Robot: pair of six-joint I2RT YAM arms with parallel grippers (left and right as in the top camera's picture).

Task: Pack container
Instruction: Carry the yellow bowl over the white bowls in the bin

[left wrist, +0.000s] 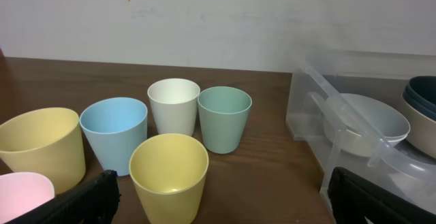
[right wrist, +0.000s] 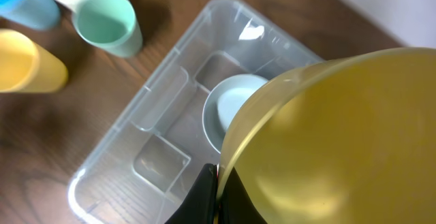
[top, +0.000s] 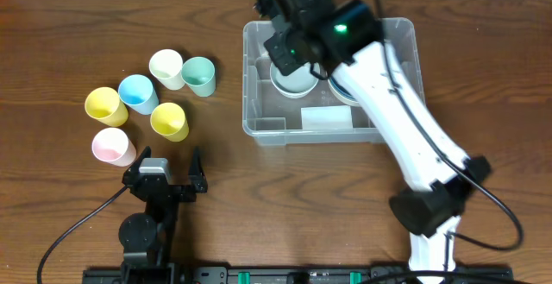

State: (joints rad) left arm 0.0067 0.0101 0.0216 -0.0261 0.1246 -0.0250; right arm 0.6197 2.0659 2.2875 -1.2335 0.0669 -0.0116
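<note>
1. Overhead, the right arm hides what the right fingers hold; the right wrist view shows them pinched on the rim of a translucent yellow plastic bowl above the large clear rectangular plastic container.
2. The container sits right of centre on the brown wooden table, mouth up, long axis left-right.
3. The left fingers are spread wide, empty.

On the brown wooden surface, six plastic cups cluster left of the large clear rectangular plastic container, with the cream cup and green cup at the back and the pink cup at the front. A pale round bowl lies inside the container, below the yellow bowl held in the right hand.
</note>
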